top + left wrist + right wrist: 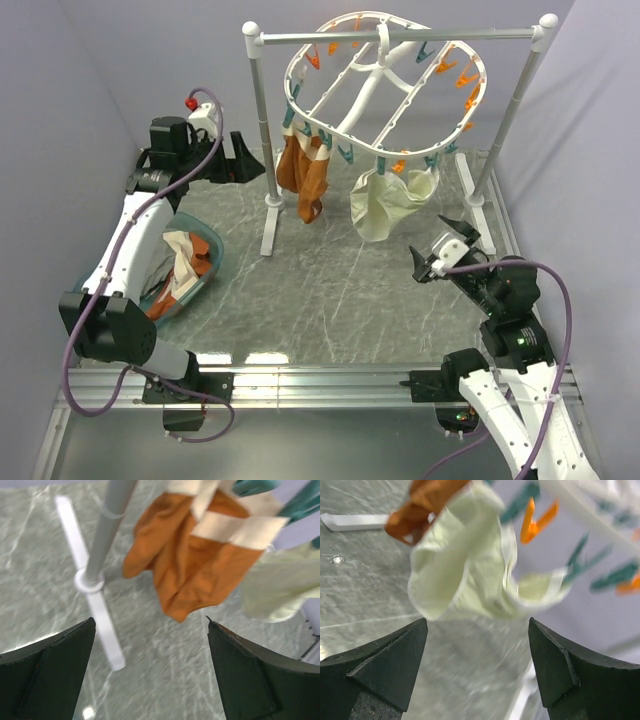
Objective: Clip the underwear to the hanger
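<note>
The right tool [477, 665] is sitting wide apart with nothing between its jaws. It is pointing at the underwear [465, 575], which is hanging just in front of it. Nothing is touching the cloth.

The underwear is hanging off the near side of the hanger [385, 95]. Teal clips [520, 502] on the rim look to be pinching its top band. Its bottom is dangling above the surface [330, 290], not lying on it. An orange garment [305, 180] is hanging beside it on the same rim, near but apart. The hanger is hooking onto the rail [400, 37].

The left tool [150, 670] is wide apart too and is holding nothing. It is looking at the orange garment and the rail's post from the far left. A basket [212, 262] with more clothes is sitting by the left arm.

I am thinking the clipping step is about done, since the underwear is staying up by itself. The next move is calling for the right tool to be backing away low and slow. It should be keeping clear of the cloth and clips so nothing is getting tugged off
</note>
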{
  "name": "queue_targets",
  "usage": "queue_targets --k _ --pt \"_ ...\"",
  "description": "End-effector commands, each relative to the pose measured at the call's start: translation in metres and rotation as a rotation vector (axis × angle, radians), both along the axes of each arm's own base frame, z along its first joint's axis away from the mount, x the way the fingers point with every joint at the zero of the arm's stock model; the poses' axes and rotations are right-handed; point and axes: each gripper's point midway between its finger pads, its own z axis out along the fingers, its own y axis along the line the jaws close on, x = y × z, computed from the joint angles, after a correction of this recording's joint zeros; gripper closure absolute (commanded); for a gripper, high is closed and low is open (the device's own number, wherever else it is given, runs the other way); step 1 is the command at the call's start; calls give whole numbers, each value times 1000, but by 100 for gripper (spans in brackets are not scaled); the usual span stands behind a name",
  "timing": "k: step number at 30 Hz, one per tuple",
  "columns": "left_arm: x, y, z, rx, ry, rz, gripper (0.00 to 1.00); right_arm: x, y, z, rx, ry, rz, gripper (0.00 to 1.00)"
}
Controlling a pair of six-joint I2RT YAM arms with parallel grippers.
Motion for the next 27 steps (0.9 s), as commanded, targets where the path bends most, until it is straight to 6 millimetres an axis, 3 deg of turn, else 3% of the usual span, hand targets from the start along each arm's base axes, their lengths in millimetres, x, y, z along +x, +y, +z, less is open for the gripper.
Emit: queue_targets --k 1,5,7,14,15,18,27 --pt "-10 24 -15 84 30 35 1 -2 -32 -15 194 188 -238 11" --pt "-25 40 -41 118 54 73 1 -12 -45 -34 273 268 -326 10" --pt "-35 44 -43 140 34 76 1 -15 -51 -46 307 328 -377 9" --pt "-64 56 -84 213 70 87 1 -10 -72 -90 368 513 -505 6" --pt "-65 58 -88 223 71 93 1 -7 -83 -86 403 526 -554 7" --pt "-71 61 -91 247 63 87 1 1 -82 -95 450 626 -560 7" --pt "-72 64 -77 252 48 113 0 11 -83 -76 522 590 -563 5"
